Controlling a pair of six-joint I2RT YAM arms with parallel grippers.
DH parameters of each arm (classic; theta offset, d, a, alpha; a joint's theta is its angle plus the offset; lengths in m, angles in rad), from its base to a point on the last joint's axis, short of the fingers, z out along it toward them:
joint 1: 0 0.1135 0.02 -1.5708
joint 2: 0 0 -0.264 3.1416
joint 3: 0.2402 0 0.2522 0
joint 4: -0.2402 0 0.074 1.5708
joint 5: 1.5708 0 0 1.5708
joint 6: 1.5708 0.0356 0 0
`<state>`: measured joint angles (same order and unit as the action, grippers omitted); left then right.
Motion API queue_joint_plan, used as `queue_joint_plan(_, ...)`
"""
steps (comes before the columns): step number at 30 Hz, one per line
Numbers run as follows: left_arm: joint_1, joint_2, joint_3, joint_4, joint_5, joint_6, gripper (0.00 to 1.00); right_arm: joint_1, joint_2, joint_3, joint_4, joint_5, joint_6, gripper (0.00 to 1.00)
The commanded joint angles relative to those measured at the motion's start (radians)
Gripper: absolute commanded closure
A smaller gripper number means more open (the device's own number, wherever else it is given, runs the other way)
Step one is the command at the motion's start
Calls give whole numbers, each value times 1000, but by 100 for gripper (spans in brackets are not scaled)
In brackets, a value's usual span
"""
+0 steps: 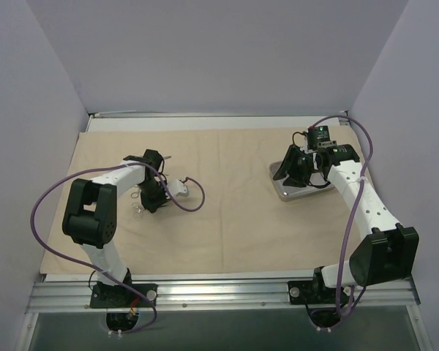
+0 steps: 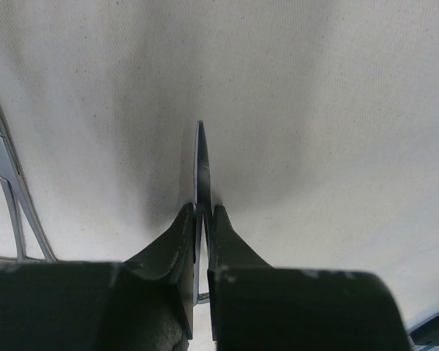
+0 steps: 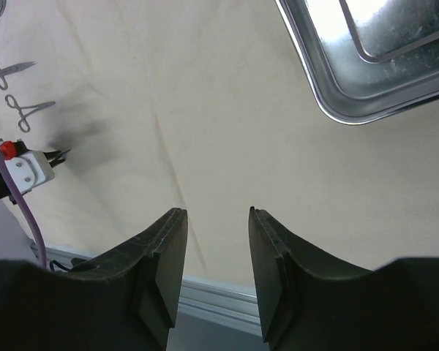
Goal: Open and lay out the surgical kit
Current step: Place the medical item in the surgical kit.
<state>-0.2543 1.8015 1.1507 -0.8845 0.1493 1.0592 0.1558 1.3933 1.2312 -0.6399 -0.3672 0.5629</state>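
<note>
The beige cloth wrap (image 1: 234,219) lies spread flat over the table. My left gripper (image 1: 152,199) points down at the cloth's left part and is shut on a thin silver instrument (image 2: 202,164), whose blade sticks out edge-on beyond the fingertips. Another silver instrument (image 2: 9,191) lies on the cloth just to the left. In the right wrist view, three ring-handled instruments (image 3: 16,108) lie far off on the cloth. The shiny steel tray (image 1: 307,193) sits at the right. My right gripper (image 1: 293,174) hovers over its left end, open (image 3: 214,212) with nothing between the fingers.
Grey walls close in the back and both sides. A metal rail (image 1: 227,292) runs along the near table edge, where both arm bases are bolted. Purple cables (image 1: 44,201) loop off each arm.
</note>
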Motion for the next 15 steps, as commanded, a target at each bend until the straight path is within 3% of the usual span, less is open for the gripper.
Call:
queue_joint_plan(1, 16, 13, -3, 42, 0, 38, 98, -7, -8, -13, -4, -2, -12, 61)
queue_joint_plan(15, 36, -105, -46, 5, -31, 41, 98, -2, 7, -18, 11, -18, -17, 61)
